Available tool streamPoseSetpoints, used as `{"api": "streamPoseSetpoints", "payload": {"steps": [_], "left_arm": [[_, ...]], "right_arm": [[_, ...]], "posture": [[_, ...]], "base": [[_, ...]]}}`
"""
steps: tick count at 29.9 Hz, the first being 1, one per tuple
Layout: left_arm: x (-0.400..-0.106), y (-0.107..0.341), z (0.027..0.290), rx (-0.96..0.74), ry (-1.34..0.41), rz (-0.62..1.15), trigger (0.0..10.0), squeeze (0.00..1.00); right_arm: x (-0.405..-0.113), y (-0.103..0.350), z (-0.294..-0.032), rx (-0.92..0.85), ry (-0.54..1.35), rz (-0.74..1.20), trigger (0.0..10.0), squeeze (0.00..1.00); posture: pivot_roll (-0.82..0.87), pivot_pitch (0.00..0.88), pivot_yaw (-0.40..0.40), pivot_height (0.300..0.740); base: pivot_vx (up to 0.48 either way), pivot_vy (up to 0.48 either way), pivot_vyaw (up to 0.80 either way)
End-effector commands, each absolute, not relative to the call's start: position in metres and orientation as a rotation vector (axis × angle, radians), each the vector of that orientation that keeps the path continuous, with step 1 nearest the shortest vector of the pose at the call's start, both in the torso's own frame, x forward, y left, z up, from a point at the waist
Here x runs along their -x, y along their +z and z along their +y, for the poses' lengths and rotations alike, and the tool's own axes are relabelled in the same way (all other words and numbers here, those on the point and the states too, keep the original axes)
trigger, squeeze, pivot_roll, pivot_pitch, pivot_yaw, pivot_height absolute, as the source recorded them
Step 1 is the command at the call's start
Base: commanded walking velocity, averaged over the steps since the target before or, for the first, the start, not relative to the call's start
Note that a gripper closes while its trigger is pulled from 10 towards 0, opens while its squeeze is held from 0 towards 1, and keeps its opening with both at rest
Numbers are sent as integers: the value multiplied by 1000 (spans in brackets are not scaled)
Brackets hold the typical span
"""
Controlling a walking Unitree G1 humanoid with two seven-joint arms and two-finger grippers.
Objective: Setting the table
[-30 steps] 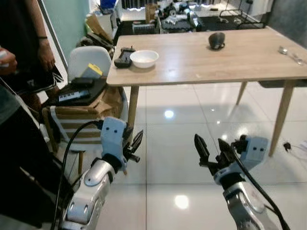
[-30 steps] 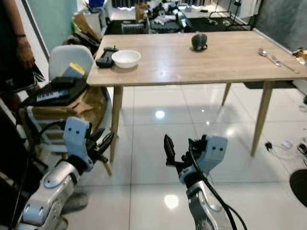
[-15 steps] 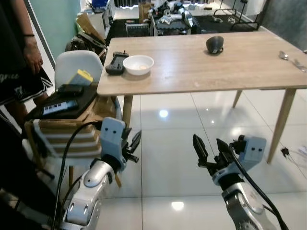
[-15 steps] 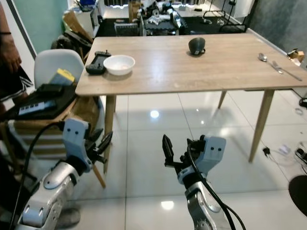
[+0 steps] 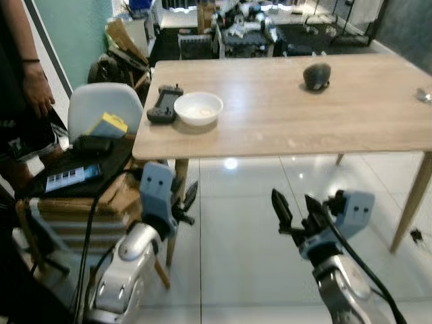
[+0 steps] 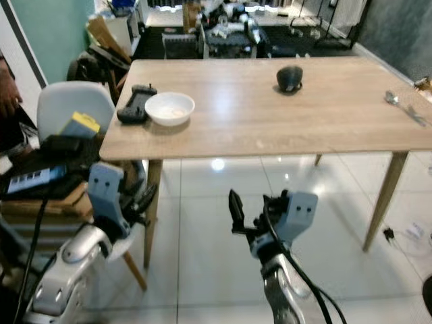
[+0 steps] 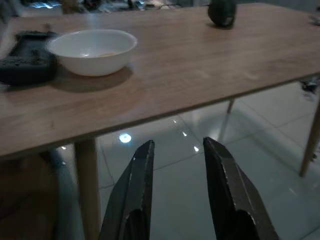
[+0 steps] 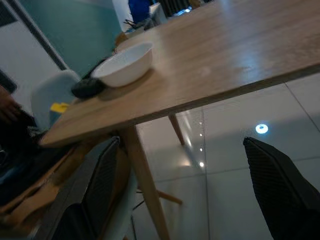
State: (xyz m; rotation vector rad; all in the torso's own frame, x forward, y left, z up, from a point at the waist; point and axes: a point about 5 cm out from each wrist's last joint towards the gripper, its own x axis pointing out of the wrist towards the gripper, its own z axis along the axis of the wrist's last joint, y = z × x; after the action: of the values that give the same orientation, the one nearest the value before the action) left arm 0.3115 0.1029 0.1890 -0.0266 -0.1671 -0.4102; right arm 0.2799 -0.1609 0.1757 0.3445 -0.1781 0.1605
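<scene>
On the far left part of the light wooden counter (image 5: 297, 115), a white round ceramic bowl (image 5: 198, 107) is resting just beside a black game controller (image 5: 162, 104), which is lying to its left. A dark rounded mug (image 5: 316, 75) is sitting well apart, farther right and farther back, and a metal spoon (image 6: 392, 98) is lying near the right edge.

Nothing is being held, so the step in hand is judged to be an approach. To do it well, the counter should be closed on squarely, the arms should be kept above its near edge, and the bowl should be taken by its rim.

Both arms are being carried low and forward, just above counter height. The left gripper (image 7: 176, 150) is being held with jaws slightly parted and empty; the right gripper (image 5: 295, 210) is being held with jaws spread wide and empty.
</scene>
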Motion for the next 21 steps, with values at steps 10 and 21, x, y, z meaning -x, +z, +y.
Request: {"api": "streamPoseSetpoints", "payload": {"steps": [10,21], "left_arm": [[-311,185,104,12,-407,-150,10000,0],[-311,185,104,11,-406,-148,10000,0]], "right_arm": [[-278,173,-164,-339,144,-172,10000,0],[-278,174,-165,-334,141,-173,10000,0]], "posture": [[44,124,105,740],[45,126,107,740]], "base": [[480,0,0],[480,0,0]]}}
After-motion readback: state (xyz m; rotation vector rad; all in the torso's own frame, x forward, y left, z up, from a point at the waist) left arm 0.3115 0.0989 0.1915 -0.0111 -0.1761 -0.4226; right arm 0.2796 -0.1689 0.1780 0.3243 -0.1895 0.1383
